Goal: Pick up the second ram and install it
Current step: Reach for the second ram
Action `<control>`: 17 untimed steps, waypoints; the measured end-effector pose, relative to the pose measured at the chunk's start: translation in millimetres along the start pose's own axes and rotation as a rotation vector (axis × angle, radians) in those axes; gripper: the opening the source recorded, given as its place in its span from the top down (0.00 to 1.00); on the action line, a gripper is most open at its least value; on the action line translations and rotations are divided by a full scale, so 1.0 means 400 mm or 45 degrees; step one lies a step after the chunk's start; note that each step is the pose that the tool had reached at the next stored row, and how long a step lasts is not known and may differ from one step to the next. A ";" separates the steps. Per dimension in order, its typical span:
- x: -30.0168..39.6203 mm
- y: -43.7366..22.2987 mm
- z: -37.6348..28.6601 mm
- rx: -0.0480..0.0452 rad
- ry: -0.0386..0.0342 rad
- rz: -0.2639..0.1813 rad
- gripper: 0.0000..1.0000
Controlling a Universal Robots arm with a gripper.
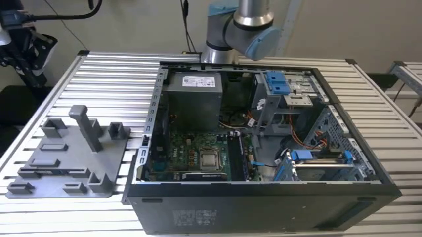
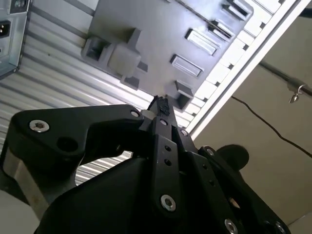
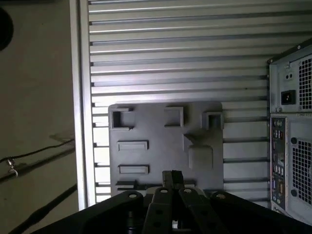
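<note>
Closest to us in both wrist views is the black metal two-fingered gripper point(image 3: 171, 178), its linkage bars and silver screws in the foreground. Its fingertips point(image 2: 159, 106) are pressed together, clenched with nothing that we can make out between them. The fingers point down at a flat grey plastic fixture plate with raised slots and posts point(image 3: 161, 127) and hang well above it, touching nothing. That plate lies on a ribbed silver aluminium table point(image 1: 112, 74), low on the exterior view's left, just beside the large black open computer case point(image 1: 264, 210) that takes up the centre and the exterior view's right.

The second ram point(image 1: 54, 172), a long, narrow dark circuit-board stick, lies flat in a slot along the plate's edge nearest the bottom of the exterior view. In the first wrist view we see it as a dark strip at the plate's edge, partly hidden by the linkage. It is apart from the fingers.

Of the silver and grey-blue robot arm point(image 1: 244, 29) we see an elbow joint at the top centre of the exterior view, behind the case, with its tube rising out of frame. Inside the case a green motherboard point(image 1: 178, 148) lies flat, with a square silver processor point(image 1: 209, 159) on it.
</note>
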State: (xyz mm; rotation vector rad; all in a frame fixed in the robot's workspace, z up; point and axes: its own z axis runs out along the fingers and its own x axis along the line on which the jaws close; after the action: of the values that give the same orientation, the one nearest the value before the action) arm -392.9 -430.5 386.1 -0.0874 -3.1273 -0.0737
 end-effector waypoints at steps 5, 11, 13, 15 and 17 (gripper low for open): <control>-0.002 -0.039 0.001 0.000 0.0000 0.000 0.89; -0.005 -0.083 0.002 0.000 0.0001 0.000 0.89; -0.005 -0.098 0.003 0.000 0.0000 0.000 0.89; -0.006 -0.110 0.004 0.000 0.0001 0.000 0.89; -0.007 -0.121 0.004 0.000 0.0000 0.000 0.89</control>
State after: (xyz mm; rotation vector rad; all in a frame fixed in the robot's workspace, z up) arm -392.9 -478.6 382.1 -0.0873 -3.1273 -0.0738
